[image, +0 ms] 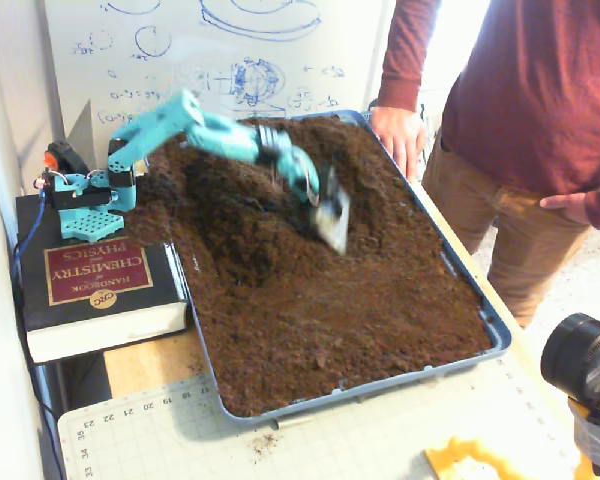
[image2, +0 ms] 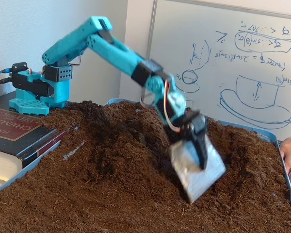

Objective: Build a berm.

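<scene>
In the blue tray point(image: 480, 310), the berm point(image: 235, 225) rises as a ridge toward the arm's base, left of the gripper point(image: 332, 215) in a fixed view; the blurred gripper carries a silvery scoop blade point(image2: 196, 170), and whether it is clamped cannot be told

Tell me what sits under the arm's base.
The arm's base stands on a thick black book, a chemistry and physics handbook. What lies beneath the book is mostly covered; only a wooden tabletop shows beside it.
</scene>
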Controlling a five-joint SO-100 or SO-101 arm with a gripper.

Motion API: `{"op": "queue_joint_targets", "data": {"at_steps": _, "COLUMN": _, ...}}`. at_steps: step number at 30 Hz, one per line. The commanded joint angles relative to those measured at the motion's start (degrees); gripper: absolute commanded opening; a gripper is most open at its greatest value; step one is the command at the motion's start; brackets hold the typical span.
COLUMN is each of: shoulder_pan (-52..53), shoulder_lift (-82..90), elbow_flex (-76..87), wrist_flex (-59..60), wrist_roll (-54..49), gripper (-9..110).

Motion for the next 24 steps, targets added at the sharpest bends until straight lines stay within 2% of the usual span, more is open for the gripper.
{"op": "queue_joint_targets", "data": {"at_steps": 1, "shoulder_pan": 0.0, "shoulder_lift": -1.67, "elbow_flex": -7.73, "wrist_flex": 0.0, "wrist_roll": 0.53, "gripper": 1}}
{"op": "queue_joint_targets", "data": {"at_steps": 7, "shoulder_pan": -4.83, "shoulder_lift": -1.93, "elbow_flex": 0.18, "wrist_flex": 0.26, "wrist_roll": -3.25, "gripper": 0}}
{"op": "queue_joint_targets", "data": {"at_steps": 15, "shoulder_pan": -6.94, "shoulder_lift": 13.62, "elbow_flex": 25.22, "wrist_flex": 0.26, "wrist_roll": -16.52, "gripper": 0}}
{"op": "queue_joint_targets", "data": {"at_steps": 24, "shoulder_pan": -7.03, "shoulder_lift": 29.79, "elbow_flex": 44.3, "wrist_flex": 0.18, "wrist_roll": -17.31, "gripper": 0}}
